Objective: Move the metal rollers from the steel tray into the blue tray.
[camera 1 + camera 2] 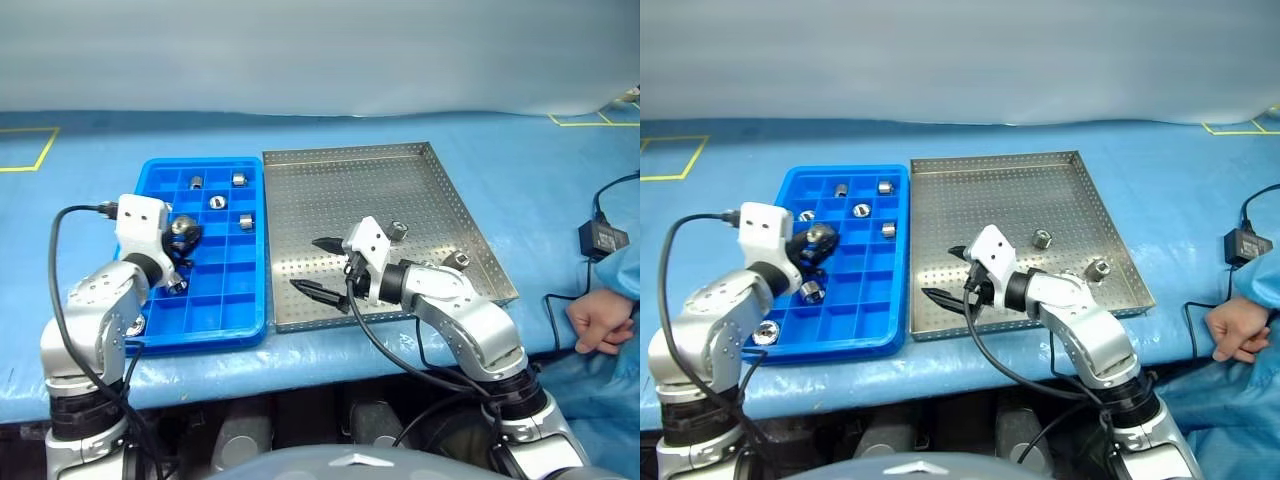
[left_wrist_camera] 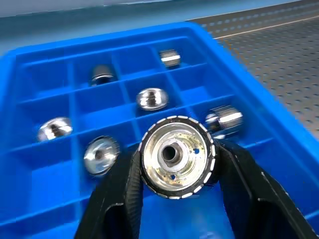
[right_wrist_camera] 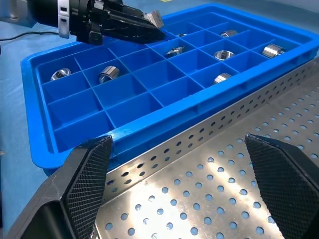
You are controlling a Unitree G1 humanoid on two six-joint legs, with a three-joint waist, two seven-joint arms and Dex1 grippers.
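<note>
The left tool (image 2: 174,199) grips a roller (image 2: 177,157) above the blue tray (image 1: 160,335), where several rollers (image 1: 217,201) already sit in compartments. Beside it, the right tool (image 1: 318,268) gapes wide over the steel tray (image 1: 400,185), which holds two rollers (image 1: 457,260).

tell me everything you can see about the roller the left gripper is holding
The held roller is a short, shiny silver metal cylinder with a dark central hole and a rim marked by small dark notches; its face looks slightly smudged. It is clamped at its sides between the two black fingers of the left gripper, its holed face turned toward the wrist camera. It hangs above the blue tray, over the compartments, not yet set into one. Nothing else touches it.
</note>
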